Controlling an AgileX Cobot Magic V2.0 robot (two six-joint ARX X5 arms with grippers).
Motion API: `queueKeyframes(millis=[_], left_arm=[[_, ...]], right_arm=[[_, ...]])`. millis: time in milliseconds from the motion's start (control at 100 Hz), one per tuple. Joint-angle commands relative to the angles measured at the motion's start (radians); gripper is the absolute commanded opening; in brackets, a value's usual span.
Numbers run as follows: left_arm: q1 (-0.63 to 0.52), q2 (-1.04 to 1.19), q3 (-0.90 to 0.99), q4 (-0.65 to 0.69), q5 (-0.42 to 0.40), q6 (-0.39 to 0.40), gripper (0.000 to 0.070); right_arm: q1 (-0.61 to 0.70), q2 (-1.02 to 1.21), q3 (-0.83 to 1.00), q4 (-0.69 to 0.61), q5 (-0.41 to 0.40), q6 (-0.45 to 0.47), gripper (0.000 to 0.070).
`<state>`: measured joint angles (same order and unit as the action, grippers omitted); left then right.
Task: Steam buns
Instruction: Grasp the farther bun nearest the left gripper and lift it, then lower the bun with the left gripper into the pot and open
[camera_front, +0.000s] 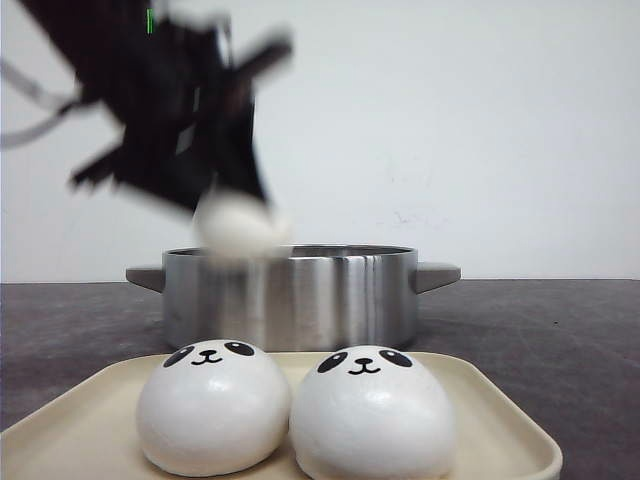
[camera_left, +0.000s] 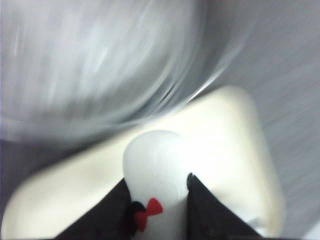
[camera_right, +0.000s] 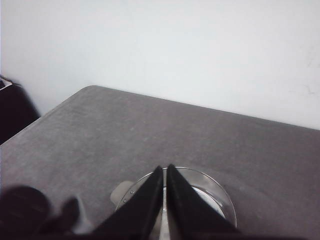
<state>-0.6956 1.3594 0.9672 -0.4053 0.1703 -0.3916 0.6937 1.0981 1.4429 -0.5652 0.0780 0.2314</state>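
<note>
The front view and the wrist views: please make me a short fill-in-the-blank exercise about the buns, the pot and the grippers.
1. The left gripper holds one bun above the steel ____.
2. On the cream tray, ____ panda buns sit side by side.
3. The right gripper is ____, holding nothing.
4. The table is dark ____.

Missing words: pot; two; shut; gray

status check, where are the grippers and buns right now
Left gripper shut on a bun above the pot. Right gripper shut, empty. Two buns on tray.
</note>
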Motion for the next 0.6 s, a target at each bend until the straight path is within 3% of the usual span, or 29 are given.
queueKeyframes(millis=[0, 280, 590], left_arm=[[-0.006, -0.006, 0.021, 0.038, -0.027, 0.013, 0.001], [0.059, 0.048, 0.097, 0.25, -0.163, 0.079, 0.001], [0.172, 0.309, 0.211, 0.245, -0.16, 0.092, 0.0012]], right_arm=[[0.01, 0.006, 0.012, 0.01, 0.002, -0.012, 0.0001], [0.01, 0.006, 0.012, 0.01, 0.002, -0.011, 0.0001], [0.01, 0.006, 0.012, 0.003, 0.002, -0.009, 0.0001]])
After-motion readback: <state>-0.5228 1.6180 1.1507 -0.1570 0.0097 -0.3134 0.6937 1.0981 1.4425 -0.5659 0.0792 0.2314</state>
